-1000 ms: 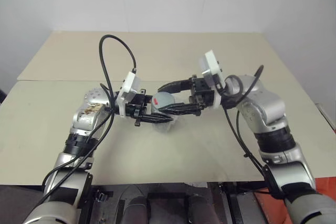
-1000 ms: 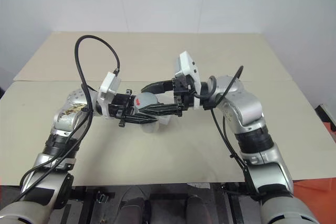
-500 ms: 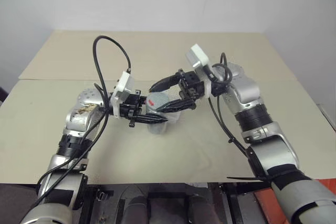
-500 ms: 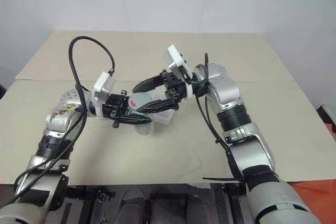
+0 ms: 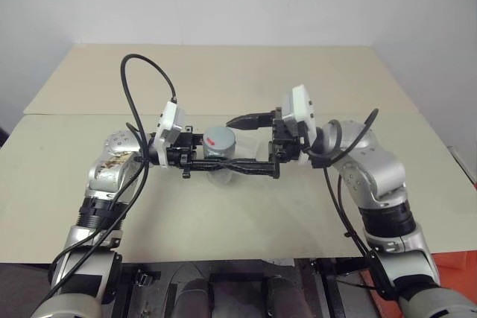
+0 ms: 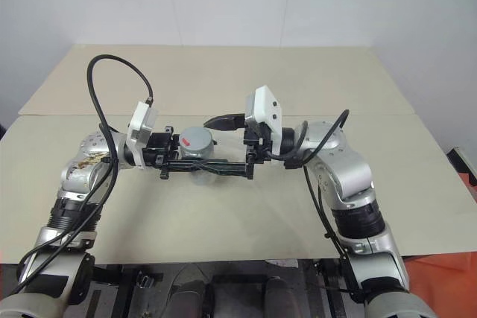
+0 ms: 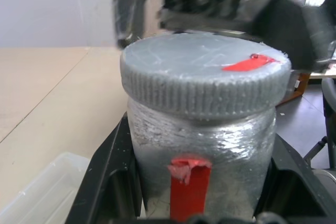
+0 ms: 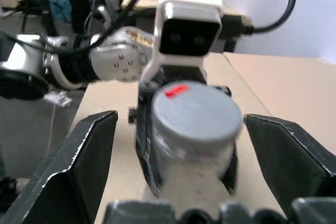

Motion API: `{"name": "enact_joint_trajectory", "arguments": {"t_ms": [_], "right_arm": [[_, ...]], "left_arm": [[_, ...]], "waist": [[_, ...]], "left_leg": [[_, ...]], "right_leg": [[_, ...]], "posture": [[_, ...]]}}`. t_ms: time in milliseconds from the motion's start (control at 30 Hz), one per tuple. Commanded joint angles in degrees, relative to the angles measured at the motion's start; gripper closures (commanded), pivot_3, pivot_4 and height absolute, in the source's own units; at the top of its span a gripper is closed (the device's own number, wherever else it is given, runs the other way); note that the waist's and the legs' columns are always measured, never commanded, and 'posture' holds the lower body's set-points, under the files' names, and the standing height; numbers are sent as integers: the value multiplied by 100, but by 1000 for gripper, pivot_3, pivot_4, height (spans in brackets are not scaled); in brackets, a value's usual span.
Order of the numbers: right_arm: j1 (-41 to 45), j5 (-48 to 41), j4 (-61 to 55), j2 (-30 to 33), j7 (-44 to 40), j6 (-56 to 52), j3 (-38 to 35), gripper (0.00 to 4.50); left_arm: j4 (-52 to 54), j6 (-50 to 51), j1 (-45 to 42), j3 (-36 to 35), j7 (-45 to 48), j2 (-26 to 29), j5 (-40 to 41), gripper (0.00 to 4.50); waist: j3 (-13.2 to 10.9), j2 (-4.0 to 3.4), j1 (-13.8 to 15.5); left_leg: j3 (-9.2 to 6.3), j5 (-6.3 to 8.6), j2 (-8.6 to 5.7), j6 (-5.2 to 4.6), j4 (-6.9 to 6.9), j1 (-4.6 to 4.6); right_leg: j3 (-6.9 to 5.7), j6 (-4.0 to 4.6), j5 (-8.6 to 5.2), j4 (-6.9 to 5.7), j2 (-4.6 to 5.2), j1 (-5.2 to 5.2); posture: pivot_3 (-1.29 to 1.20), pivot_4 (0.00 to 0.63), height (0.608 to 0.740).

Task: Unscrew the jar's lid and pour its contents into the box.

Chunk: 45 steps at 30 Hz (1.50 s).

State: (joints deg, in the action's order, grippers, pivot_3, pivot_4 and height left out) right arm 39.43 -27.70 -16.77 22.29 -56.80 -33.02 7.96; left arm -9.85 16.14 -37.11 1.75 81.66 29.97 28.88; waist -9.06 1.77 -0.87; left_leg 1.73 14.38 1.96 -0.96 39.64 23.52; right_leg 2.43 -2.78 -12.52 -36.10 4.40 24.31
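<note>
Above beige table (image 5: 246, 214), jar (image 7: 202, 177) in left pincer (image 5: 212, 156), between right pincer's (image 8: 197, 145) spread fingers.

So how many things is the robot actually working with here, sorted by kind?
Jar: 1, upright, gripped by the left gripper.
Lid: 1, grey, on the jar.
Box: 1, clear plastic, on the table under the jar.
Grippers: 2; the right gripper has its jaws spread wide either side of the lid.
Total: 5
</note>
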Motion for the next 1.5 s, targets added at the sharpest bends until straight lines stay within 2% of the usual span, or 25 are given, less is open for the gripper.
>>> {"name": "enact_joint_trajectory", "arguments": {"t_ms": [33, 200, 667, 1067, 1500], "right_arm": [[133, 25, -426, -243, 841, -433, -2, 25], [339, 250, -219, -543, 1582, -777, 91, 25], [375, 220, -178, -566, 1766, -924, 213, 25], [178, 330, 112, 65, 1637, -754, -96, 25], [-38, -57, 62, 620, 1482, -714, -467, 25]], "left_arm": [[64, -88, -96, -40, -55, -23, 8, 2418], [72, -68, -132, -39, -67, -15, 18, 2418], [133, -29, -109, -43, -72, 28, 31, 2418], [219, 8, -71, -93, -33, 135, 89, 2418], [288, 2, 7, -64, -53, 151, 125, 2418]], "waist": [[0, 0, 2], [0, 0, 6], [0, 0, 5], [0, 0, 5], [0, 1, 16]], "left_leg": [[0, 0, 0, 0, 0, 0], [0, 0, -1, 0, 0, 2], [0, 0, -1, 0, 0, 4], [-1, 0, -1, 0, 0, 5], [0, 0, -1, 0, 0, 6]], "right_leg": [[0, 0, 0, 0, 0, 0], [0, 0, 0, -1, 0, 0], [-1, 0, 0, 2, 0, 0], [-1, 0, 0, 5, 0, 0], [-1, 0, 0, 13, 1, 0]], "posture": [[0, 150, 740], [0, 150, 740], [0, 150, 740], [0, 150, 740], [0, 150, 740]]}}
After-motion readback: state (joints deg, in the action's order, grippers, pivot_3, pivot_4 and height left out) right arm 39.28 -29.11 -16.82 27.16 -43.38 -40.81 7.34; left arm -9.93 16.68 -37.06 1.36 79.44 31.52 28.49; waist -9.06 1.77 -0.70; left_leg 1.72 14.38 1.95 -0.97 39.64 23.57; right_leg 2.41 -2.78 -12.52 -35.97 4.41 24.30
